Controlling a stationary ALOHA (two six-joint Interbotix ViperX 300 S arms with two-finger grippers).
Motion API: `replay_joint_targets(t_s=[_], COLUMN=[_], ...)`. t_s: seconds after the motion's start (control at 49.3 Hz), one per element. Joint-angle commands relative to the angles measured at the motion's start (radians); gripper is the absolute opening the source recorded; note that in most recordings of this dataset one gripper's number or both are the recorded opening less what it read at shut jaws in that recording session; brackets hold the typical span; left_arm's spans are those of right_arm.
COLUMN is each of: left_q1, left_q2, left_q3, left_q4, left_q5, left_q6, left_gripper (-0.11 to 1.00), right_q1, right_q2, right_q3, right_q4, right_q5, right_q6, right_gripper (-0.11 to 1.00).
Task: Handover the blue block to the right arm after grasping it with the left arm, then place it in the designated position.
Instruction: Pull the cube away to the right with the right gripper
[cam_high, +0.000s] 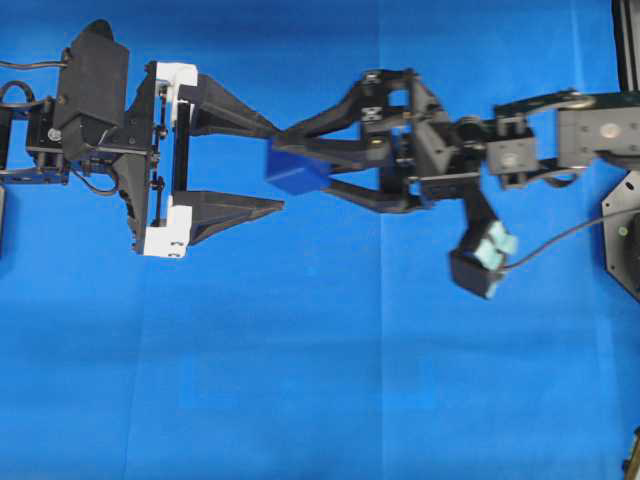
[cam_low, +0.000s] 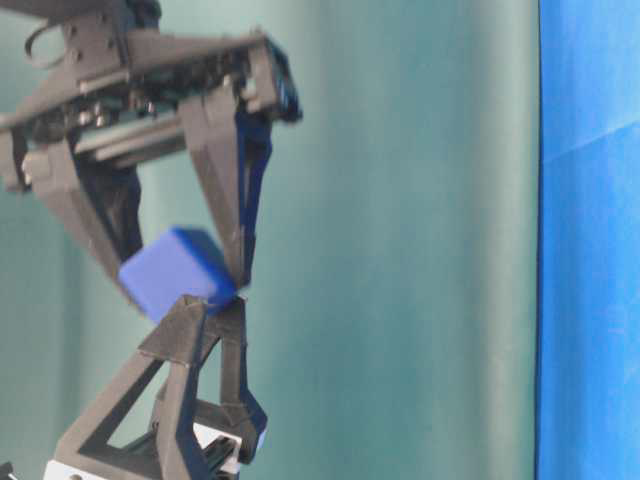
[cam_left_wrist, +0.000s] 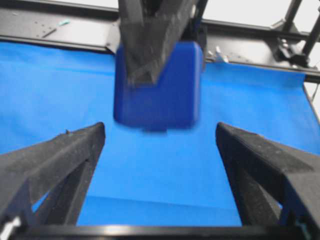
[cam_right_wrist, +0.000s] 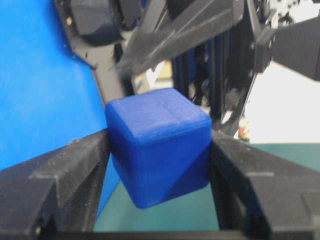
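Note:
The blue block (cam_high: 297, 170) hangs above the blue cloth, pinched between the two black fingers of my right gripper (cam_high: 302, 163), which is shut on it. In the right wrist view the blue block (cam_right_wrist: 157, 145) fills the gap between the fingers of the right gripper (cam_right_wrist: 160, 137). My left gripper (cam_high: 281, 167), with white plates, stands open, its fingertips either side of the block's left end and not touching it. In the left wrist view the block (cam_left_wrist: 165, 95) sits just beyond the spread fingers of the left gripper (cam_left_wrist: 160, 129). The table-level view shows the block (cam_low: 175, 270) in the right gripper (cam_low: 182, 278), above the left gripper (cam_low: 215, 315).
Blue cloth (cam_high: 330, 380) covers the table. The right arm's pale grey-teal cover (cam_high: 492, 248) hangs with a cable toward the black base (cam_high: 625, 230) at the right edge. A black frame rail (cam_left_wrist: 60, 30) runs along the cloth's far side.

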Motion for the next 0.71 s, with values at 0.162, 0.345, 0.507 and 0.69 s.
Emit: replay_joint_targets(t_s=[0.162,0.345,0.507,0.69], left_q1=[0.003,0.003,0.003,0.003], left_q2=[-0.021,-0.021,-0.021,-0.021], left_q3=[-0.008,-0.008,-0.008,-0.008], left_q4=[-0.002,-0.002,-0.002,-0.002], left_q5=[-0.011,-0.011,-0.011,-0.011], left_q6=[-0.002,-0.002,-0.002,-0.002], left_gripper=[0.93,0.93,0.93,0.93], right_q1=[0.002,0.008,0.011,0.009], right_q2=[-0.192,-0.295,-0.305,-0.298], right_q3=[0.106,0.156,0.163,0.161], right_q4=[0.006,0.006,0.006,0.02], right_q5=[0.049,0.11,0.14,0.141], right_q6=[0.026,0.048,0.054,0.063], right_gripper=[0.52,0.52,0.52,0.52])
